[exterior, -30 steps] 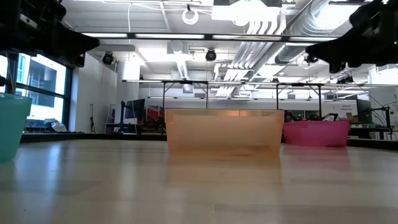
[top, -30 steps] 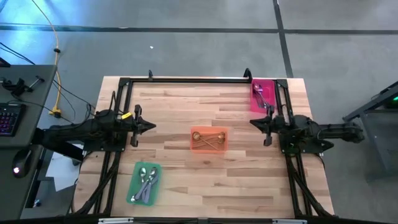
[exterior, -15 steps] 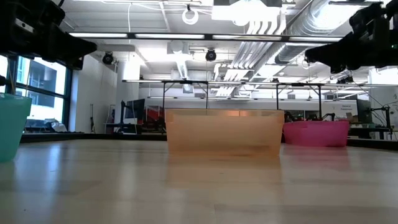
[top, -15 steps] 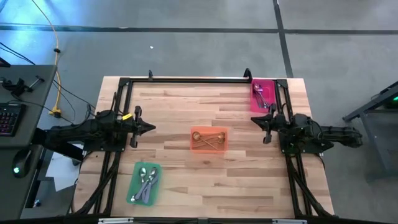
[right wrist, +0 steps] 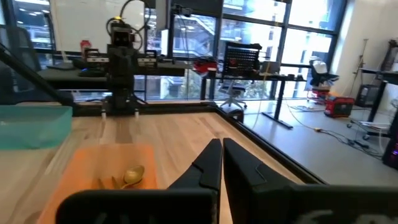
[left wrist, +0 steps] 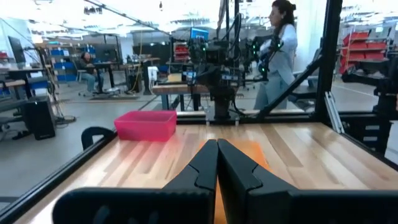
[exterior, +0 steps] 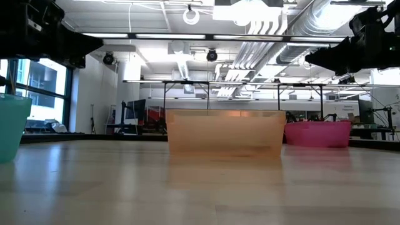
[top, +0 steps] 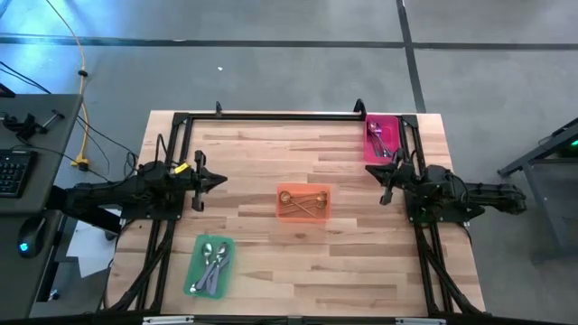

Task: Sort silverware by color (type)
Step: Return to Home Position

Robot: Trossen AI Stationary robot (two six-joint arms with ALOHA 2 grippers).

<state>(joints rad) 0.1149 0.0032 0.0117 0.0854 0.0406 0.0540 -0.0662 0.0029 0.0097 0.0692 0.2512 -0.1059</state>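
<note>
We see left gripper pressed together left of orange tray | right gripper likewise, right of it

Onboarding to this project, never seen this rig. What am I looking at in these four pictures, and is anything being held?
Two robot arms work at a wooden table. One camera looks straight down, one sits at table-top level, and one rides on each wrist. The left gripper and right gripper are both shut and hold nothing. On the table stand three trays: a green tray with silver cutlery, an orange tray with gold cutlery, and a pink tray with other cutlery.
</note>
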